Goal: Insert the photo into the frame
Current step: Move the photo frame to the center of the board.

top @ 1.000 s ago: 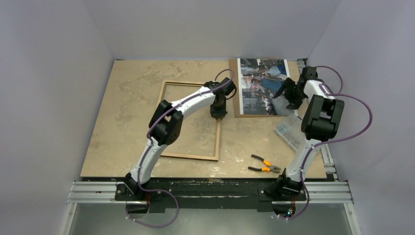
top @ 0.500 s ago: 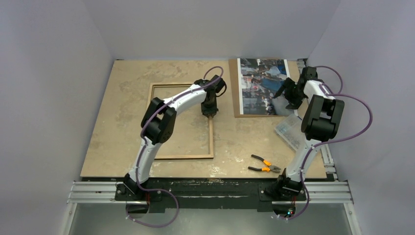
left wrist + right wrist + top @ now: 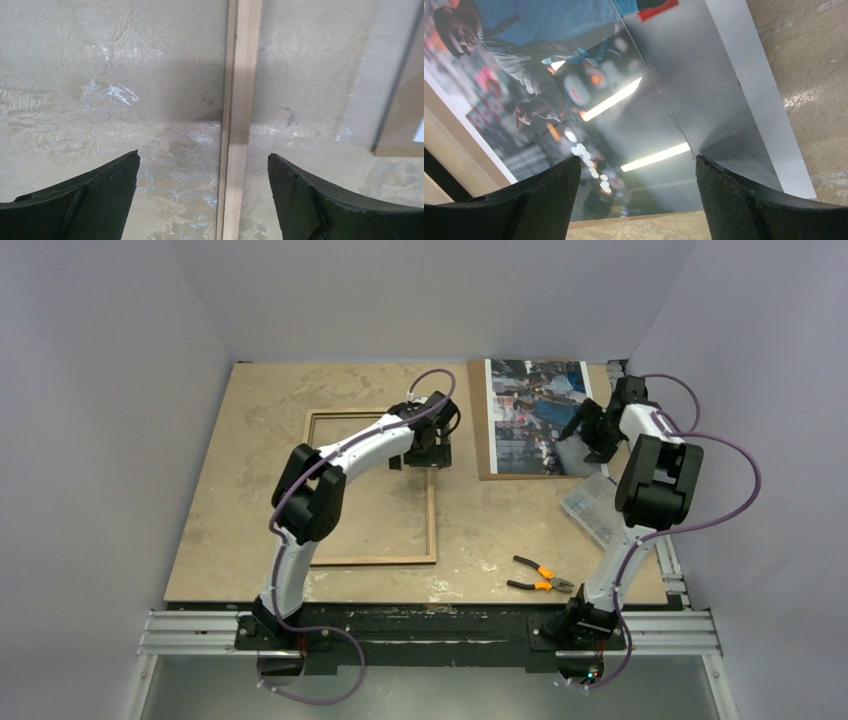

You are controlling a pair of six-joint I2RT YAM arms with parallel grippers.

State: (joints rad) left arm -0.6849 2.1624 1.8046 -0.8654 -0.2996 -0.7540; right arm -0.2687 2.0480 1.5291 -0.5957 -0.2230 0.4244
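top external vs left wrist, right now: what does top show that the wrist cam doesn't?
Top only: the whole outline of the frame, the right hand, the pliers, the clear box. Left wrist only: a close-up of the left hand open, fingers either side of one wooden rail, clear of it. Both: that frame rail, the table, the left hand.

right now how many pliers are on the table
1: orange-handled pliers near the front edge of the table, right of the frame. More could be hidden under the arms.
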